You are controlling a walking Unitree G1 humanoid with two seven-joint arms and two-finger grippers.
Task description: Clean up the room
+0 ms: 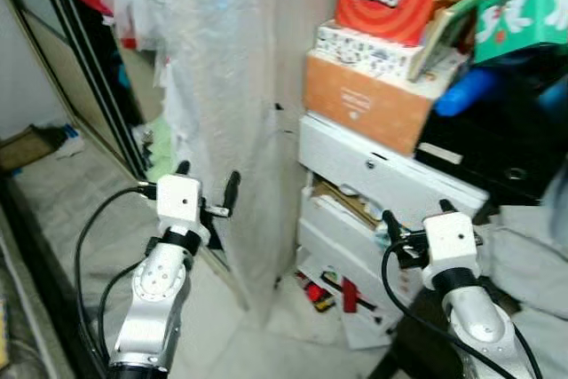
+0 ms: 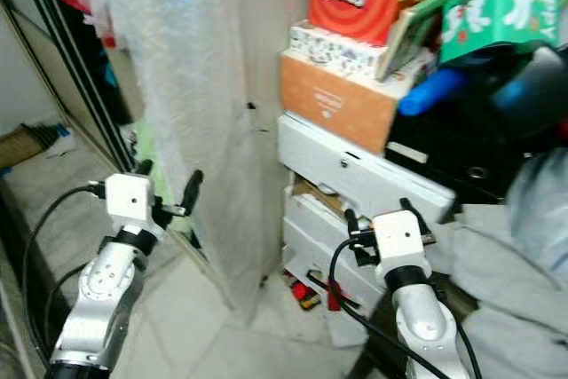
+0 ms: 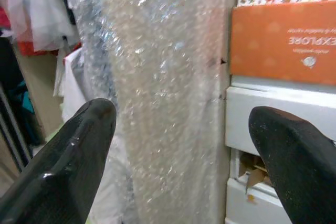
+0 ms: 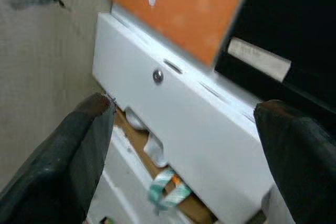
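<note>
Clutter [image 1: 342, 295] lies on the floor under the white drawers [image 1: 390, 175], blurred and partly hidden; the orange box [image 1: 368, 99] sits atop them. Left gripper [image 1: 207, 185] faces the bubble wrap [image 1: 222, 86], jaws wide and empty; right gripper [image 1: 415, 217] faces the drawers, jaws wide, empty.

**White drawer front between spread black fingers**

The right gripper [image 4: 181, 156] has its two black fingers [image 4: 68, 156] set wide apart, and a white drawer unit [image 4: 178, 124] lies beyond the gap between them. A small round metal stud [image 4: 157, 75] sits on the drawer's front. An orange box [image 4: 178, 9] rests on top of the unit, beside a black object [image 4: 283, 24]. Below the drawer front, brown cardboard and what may be a teal-and-white strip [image 4: 165, 192] stick out, too blurred to tell.
</note>
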